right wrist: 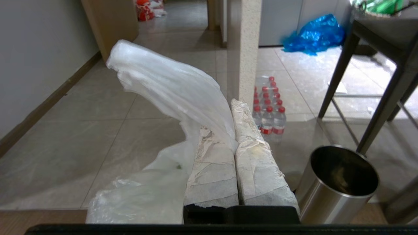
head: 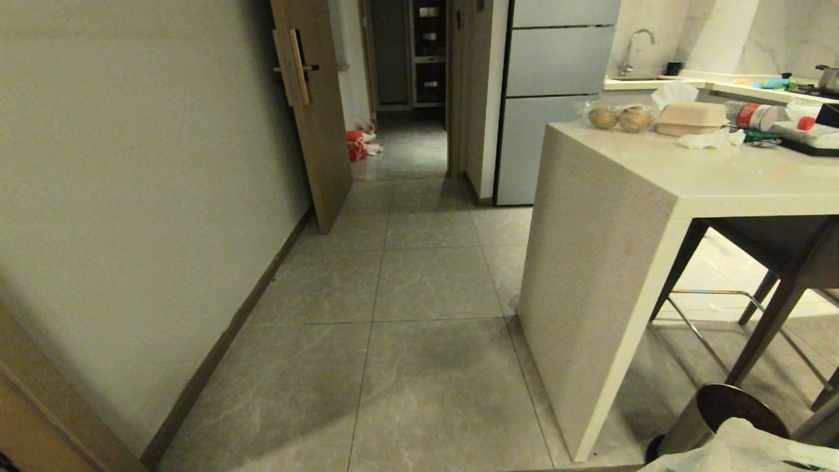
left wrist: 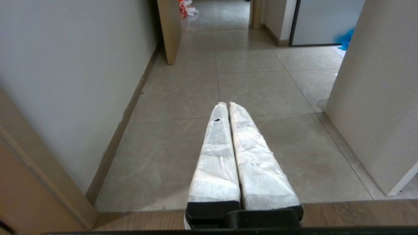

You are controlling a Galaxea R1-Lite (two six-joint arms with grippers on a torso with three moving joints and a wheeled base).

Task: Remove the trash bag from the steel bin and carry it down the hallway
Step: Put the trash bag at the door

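My right gripper (right wrist: 228, 112) is shut on the trash bag (right wrist: 169, 88), a thin translucent white plastic pinched between its taped fingers. The bag billows up and hangs down beside the fingers, outside the steel bin (right wrist: 339, 182). The bin stands on the floor just beside this gripper, its dark inside showing. In the head view the bin (head: 714, 413) and a fold of the bag (head: 741, 452) sit at the lower right corner. My left gripper (left wrist: 227, 104) is shut on nothing, pointing at a slant down toward the tiles. The hallway (head: 419, 275) stretches ahead with grey tiles.
A white counter (head: 609, 262) stands to the right of the passage, with dark stool legs (head: 767, 314) behind it. A wooden door (head: 314, 118) stands open on the left wall. Red-and-white bags (head: 359, 143) lie far down. Water bottles (right wrist: 269, 111) and a blue bag (right wrist: 313, 34) lie beyond the counter.
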